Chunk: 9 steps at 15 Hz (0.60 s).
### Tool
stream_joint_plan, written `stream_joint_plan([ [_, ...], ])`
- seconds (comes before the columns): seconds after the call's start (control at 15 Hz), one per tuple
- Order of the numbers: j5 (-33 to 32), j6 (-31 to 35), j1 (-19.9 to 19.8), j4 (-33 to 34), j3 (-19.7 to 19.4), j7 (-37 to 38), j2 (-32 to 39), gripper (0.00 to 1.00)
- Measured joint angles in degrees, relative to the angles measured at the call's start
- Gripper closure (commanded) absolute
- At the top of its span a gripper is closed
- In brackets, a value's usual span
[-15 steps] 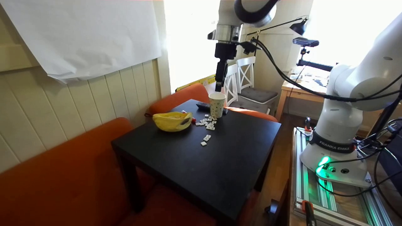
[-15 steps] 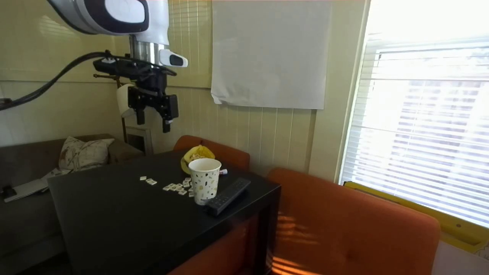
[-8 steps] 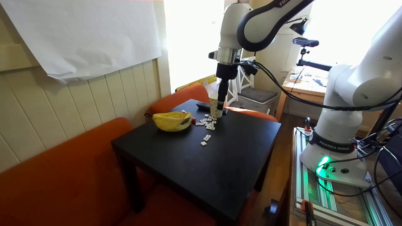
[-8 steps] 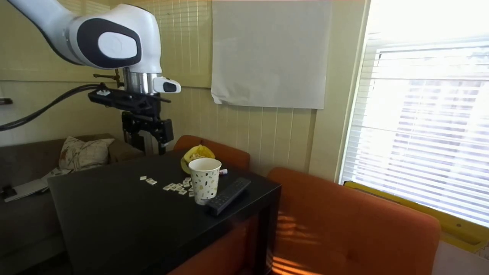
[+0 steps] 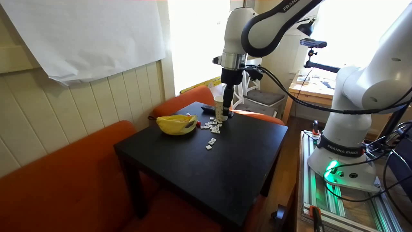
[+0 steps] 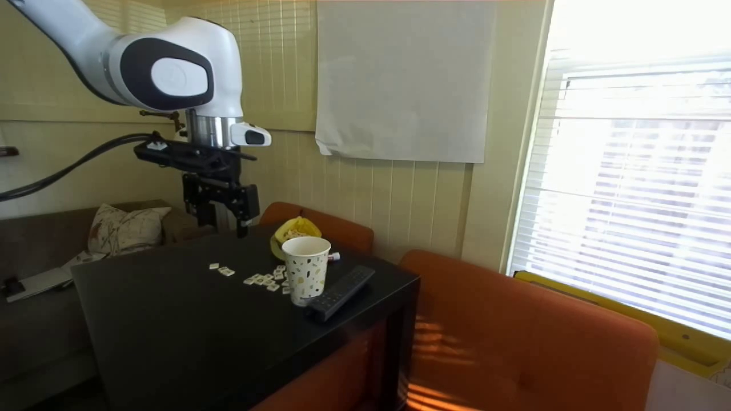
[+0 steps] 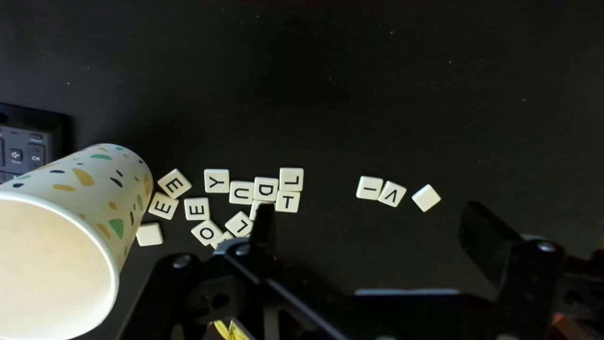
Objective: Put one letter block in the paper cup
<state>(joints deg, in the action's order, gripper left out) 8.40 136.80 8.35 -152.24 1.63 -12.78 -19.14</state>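
We saw the gripper [image 7: 370,224] above the table [image 5: 193,167], fingers spread apart | paper cup [image 6: 307,273] stood upright near one edge, beside the remote [image 6: 345,291] | letter blocks [image 7: 265,189] lay inward from that edge

Panelled wall [image 6: 394,197], bright window [image 6: 634,194].

Black table [image 5: 199,170], upright paper cup [image 6: 306,277] beside remote [image 6: 344,291], scattered letter blocks [image 7: 265,190], yellow banana dish [image 5: 175,126], red object [image 5: 198,123]
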Motion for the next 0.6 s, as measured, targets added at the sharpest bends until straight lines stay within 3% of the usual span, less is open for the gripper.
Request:
stream_joint_plan([
  [0.6, -6.3, 8.8, -1.1, -0.6, 2.2, 8.5, 9.4, 0.0],
])
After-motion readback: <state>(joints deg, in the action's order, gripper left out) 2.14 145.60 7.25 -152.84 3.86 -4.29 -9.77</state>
